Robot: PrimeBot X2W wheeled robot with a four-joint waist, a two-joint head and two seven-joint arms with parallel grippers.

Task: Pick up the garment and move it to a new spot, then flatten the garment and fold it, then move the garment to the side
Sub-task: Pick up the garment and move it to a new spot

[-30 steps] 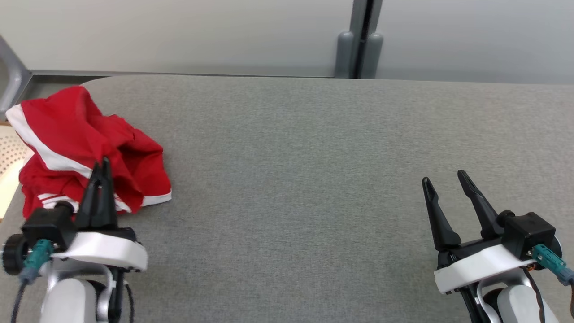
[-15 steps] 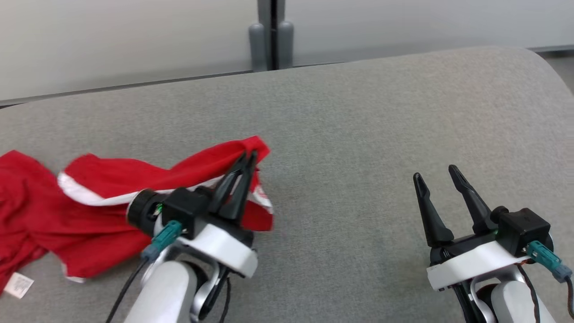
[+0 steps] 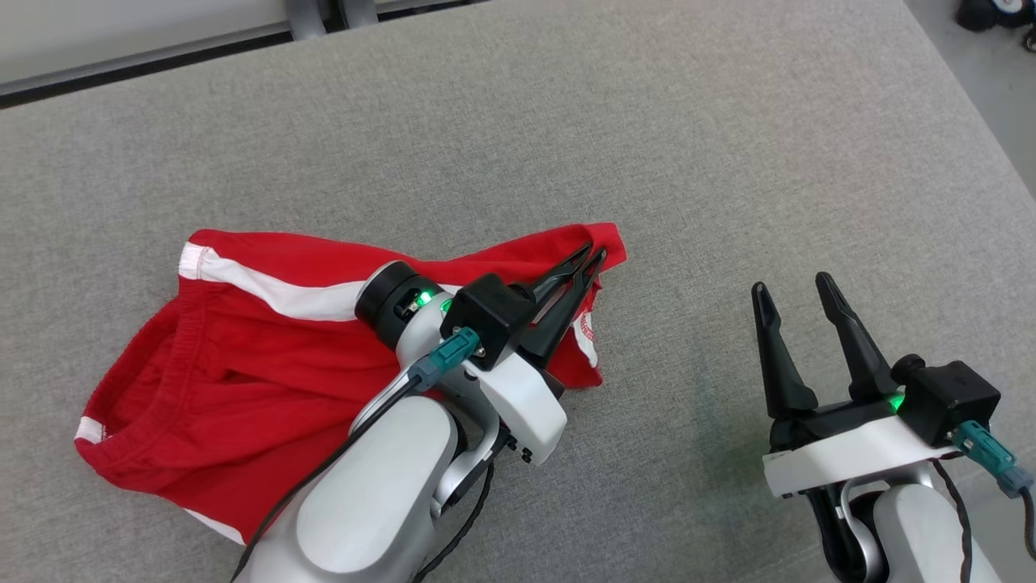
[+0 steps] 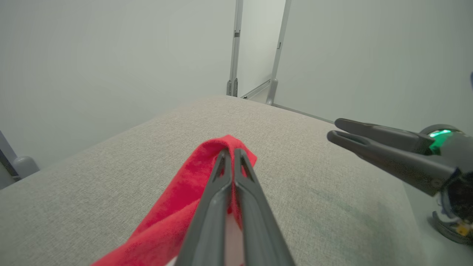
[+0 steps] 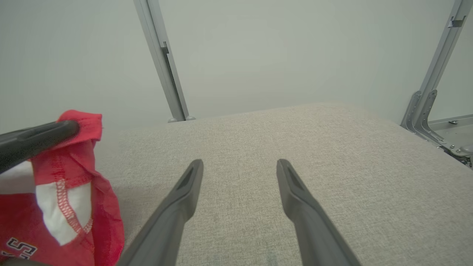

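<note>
Bench [image 3: 728,162]: grey cloth-covered top. It is bare across the middle, the far edge and the right side, which looks like room left for spreading the cloth out.

Garment [image 3: 243,372]: red with white trim, crumpled. Most of it lies on the bench's left half toward the near edge. One hem fold is raised near the bench's middle, so this looks like the move to a new spot, with flattening and folding not yet done.

Left gripper [image 3: 592,254]: fingers together, clamped on that raised red fold at the very tips. Pinching a hem probably lets the rest trail behind instead of bunching.

Right gripper [image 3: 791,285]: fingers apart with nothing between them. It hovers over bare bench toward the near right corner, apart from the cloth, and is likely kept free to take a second corner.

White stripe [image 3: 275,295]: runs along the edge nearest the far side.

Lettering [image 5: 18,248]: dark outlined characters on red. An "S" can be read; the rest is cut off.

Patch print [image 3: 584,328]: red marks on white, too small to read.
</note>
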